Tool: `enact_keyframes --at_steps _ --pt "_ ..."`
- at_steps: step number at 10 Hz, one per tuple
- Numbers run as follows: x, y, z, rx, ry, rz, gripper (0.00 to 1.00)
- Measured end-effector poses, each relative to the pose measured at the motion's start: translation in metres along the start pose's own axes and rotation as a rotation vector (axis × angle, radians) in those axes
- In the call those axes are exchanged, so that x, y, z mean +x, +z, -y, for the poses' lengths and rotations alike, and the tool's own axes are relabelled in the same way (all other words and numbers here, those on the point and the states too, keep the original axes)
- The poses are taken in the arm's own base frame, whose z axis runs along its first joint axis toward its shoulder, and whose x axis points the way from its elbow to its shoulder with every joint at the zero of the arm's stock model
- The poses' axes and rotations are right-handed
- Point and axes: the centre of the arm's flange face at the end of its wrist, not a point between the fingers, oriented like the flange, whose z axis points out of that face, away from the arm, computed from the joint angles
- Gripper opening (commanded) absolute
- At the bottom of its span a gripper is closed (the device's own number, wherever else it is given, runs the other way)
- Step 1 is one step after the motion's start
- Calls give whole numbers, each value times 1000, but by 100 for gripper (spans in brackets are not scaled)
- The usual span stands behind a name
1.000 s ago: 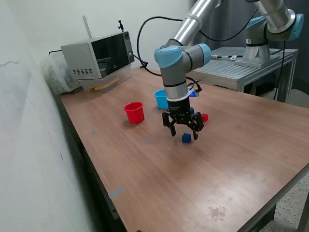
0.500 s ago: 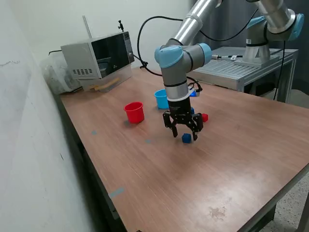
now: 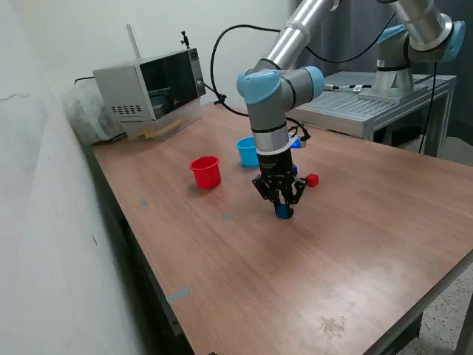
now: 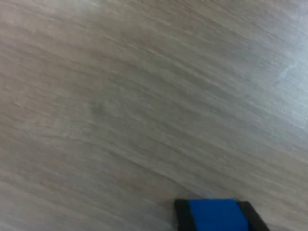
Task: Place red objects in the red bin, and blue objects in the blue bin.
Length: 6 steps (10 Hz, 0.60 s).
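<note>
**Pinching a blue cube on the table**

I am looking at my gripper (image 3: 282,205) first. Its two fingers are pulled in close and are squeezing a small blue cube (image 3: 282,211) between them. The cube is sitting down low at the table (image 3: 355,244), so I am guessing it is not lifted yet. In the wrist view I am seeing the same blue cube (image 4: 214,215) with a dark finger pad (image 4: 181,215) pressing on each side of it — that tells me the grip is tight on the cube.

Just behind the gripper, a red cube (image 3: 312,180) is lying on the wood, and a bit of another blue cube (image 3: 294,170) is peeking out beside the arm. I am not seeing a second red cube from here; it may be hidden.

Farther back, the blue bin (image 3: 247,151) is standing near the arm. The red bin (image 3: 205,171) is standing toward the exterior view's left, a little apart from it. I cannot see inside either one.

So I am thinking the sorting is mostly not done — this blue cube needs to go into the blue bin, and the loose cubes are waiting too.
</note>
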Motion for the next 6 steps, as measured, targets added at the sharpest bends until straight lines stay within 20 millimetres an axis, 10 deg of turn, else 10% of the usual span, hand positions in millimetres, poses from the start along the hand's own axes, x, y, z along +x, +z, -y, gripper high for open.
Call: enact_keyframes --at_steps 3,6 --pt "3 -17 7 -6 2 8 0" --pt "-14 -81 38 -36 40 42 0"
